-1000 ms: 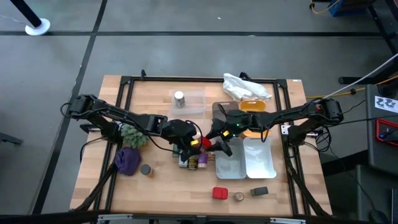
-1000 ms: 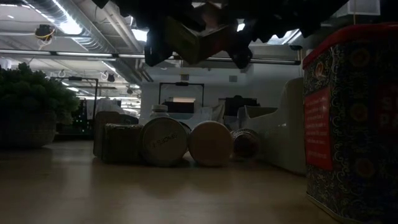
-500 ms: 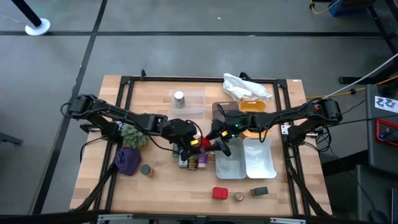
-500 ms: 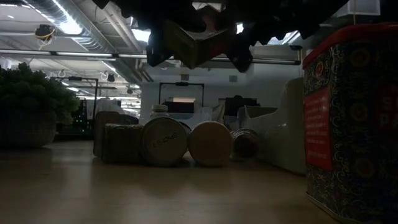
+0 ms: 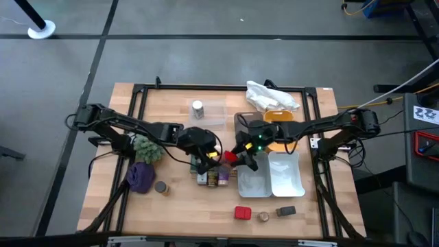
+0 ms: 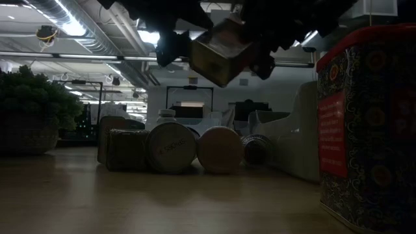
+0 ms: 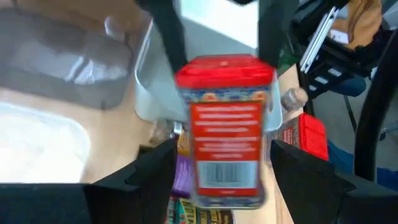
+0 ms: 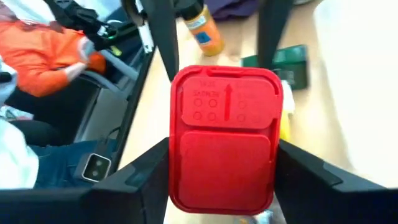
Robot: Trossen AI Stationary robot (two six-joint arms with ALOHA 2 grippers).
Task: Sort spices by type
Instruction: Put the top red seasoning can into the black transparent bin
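Near edge of table (image 5: 171, 206): a row of 3 small containers — a red square tin (image 5: 242, 213), a small round tin (image 5: 263, 217), a dark rectangular tin (image 5: 287, 211). In the low view the red square tin (image 6: 367, 130) fills the right side, close to the lens.

Left of that, 1 round tin (image 5: 160, 186) beside the purple cloth lump (image 5: 140, 176); a green leafy clump (image 5: 145, 148) just behind it.

Mid-table: cluster of jars and tins (image 5: 211, 178) lying below the 2 grippers; in the low view several lie on their sides, round ends toward the camera (image 6: 170, 147).

Above the cluster, a red-lidded tin (image 7: 225, 124) is off the table. Right gripper (image 8: 224, 186) is clamped on it, 1 finger on each side of the red lid (image 8: 225, 138). Left gripper (image 7: 217, 180) has its fingers spread, standing clear on either side of the tin's lower body, not pressing it. Low view shows the tin tilted in the air (image 6: 220, 52).

Right of centre: 2 pale trays (image 5: 271, 178) side by side.

Far side: 1 silver-capped jar (image 5: 197, 108) standing alone; white plastic bag (image 5: 271, 95); orange-lidded container (image 5: 278, 118) partly under the right arm.

Beyond the table, right wrist view: a person in an orange sleeve (image 8: 43, 53).
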